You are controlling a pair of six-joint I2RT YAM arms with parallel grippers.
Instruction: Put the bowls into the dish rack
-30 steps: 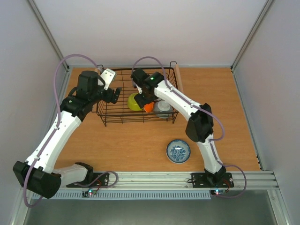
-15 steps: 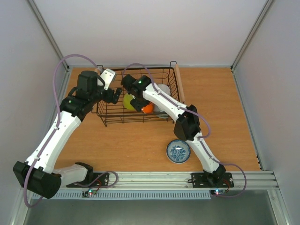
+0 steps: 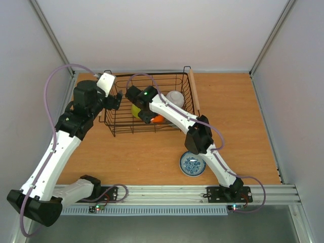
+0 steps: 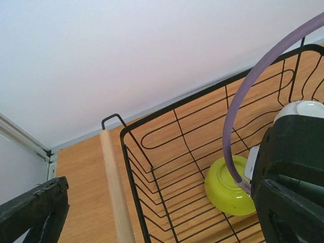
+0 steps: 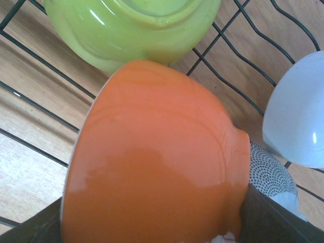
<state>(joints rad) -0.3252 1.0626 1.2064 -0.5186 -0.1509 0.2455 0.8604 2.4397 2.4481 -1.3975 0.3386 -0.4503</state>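
**Lowering the orange bowl into the rack**

The right gripper (image 3: pixel 151 116) is down inside the rack (image 3: pixel 124 124), clamped on the orange bowl (image 5: pixel 152 162), which hangs tipped on its side between the fingers. Wire floor shows close beneath it. It is crowded in there: the green bowl (image 5: pixel 126 25) lies just beyond the fingertips, the speckled bowl (image 5: pixel 271 174) is tucked against the orange one's foot, and the white bowl (image 5: pixel 298 116) is just past that. To my eye the release wants to go straight down, not sideways.

The left gripper (image 3: pixel 114 101) hovers at the rack's left end, holding nothing. One finger (image 4: pixel 35 210) shows at the edge of its wrist view and nothing meets in the middle, so the jaws stand apart.

One bowl sits outside: the blue bowl (image 3: pixel 193 164) on the table (image 3: pixel 243 126), well back from the right gripper toward that arm's own base. Being round, it offers no long axis. The right arm is plainly nearer and looks the one to fetch it.
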